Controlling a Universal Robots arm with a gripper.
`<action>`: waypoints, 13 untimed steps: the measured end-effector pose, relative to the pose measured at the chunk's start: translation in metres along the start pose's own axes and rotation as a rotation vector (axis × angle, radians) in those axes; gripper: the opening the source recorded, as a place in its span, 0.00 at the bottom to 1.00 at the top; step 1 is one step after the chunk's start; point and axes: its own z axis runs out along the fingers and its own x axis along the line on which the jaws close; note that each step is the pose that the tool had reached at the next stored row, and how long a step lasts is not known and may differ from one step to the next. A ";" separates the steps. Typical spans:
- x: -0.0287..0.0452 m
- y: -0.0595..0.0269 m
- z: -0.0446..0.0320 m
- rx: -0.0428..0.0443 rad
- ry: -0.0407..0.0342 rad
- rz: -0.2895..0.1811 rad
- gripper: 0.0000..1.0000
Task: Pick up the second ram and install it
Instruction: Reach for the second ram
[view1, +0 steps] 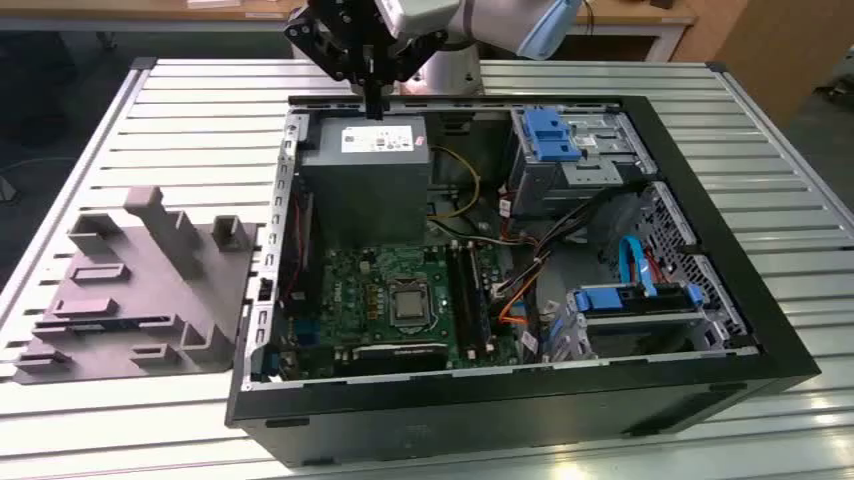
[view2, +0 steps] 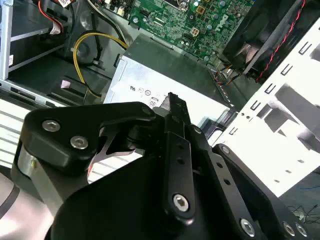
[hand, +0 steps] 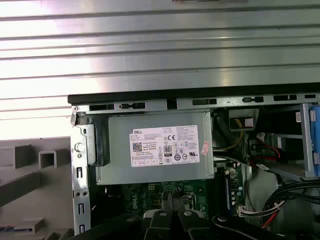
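Observation:
My gripper (view1: 372, 103) hangs at the back of the open computer case (view1: 534, 395), just above the grey power supply (view1: 363, 170). Its black fingers are shut together, nothing between them, in both wrist views (view2: 172, 104) (hand: 169, 200). A slim dark strip that looks like the second ram (view1: 114, 322) lies in a slot of the grey fixture (view1: 147, 260) on the exterior view's left, far from the gripper. The green motherboard (view1: 380, 295) lies in the case with long black slots (view1: 467, 290) beside the processor socket.
The case rests on a slatted metal table (view1: 200, 100). Blue drive brackets (view1: 554, 135) and a lower blue caddy (view1: 627, 300) occupy the exterior view's right side of the case, with loose cables (view1: 534, 270) between. The arm's pale body (view1: 481, 20) rises behind the case.

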 end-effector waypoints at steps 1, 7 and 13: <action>0.0000 0.0000 0.0000 0.0000 0.0000 0.000 0.11; 0.0008 0.0000 -0.0001 0.0001 0.0000 0.000 0.11; 0.0037 -0.0003 -0.0001 0.0000 0.0000 0.000 0.11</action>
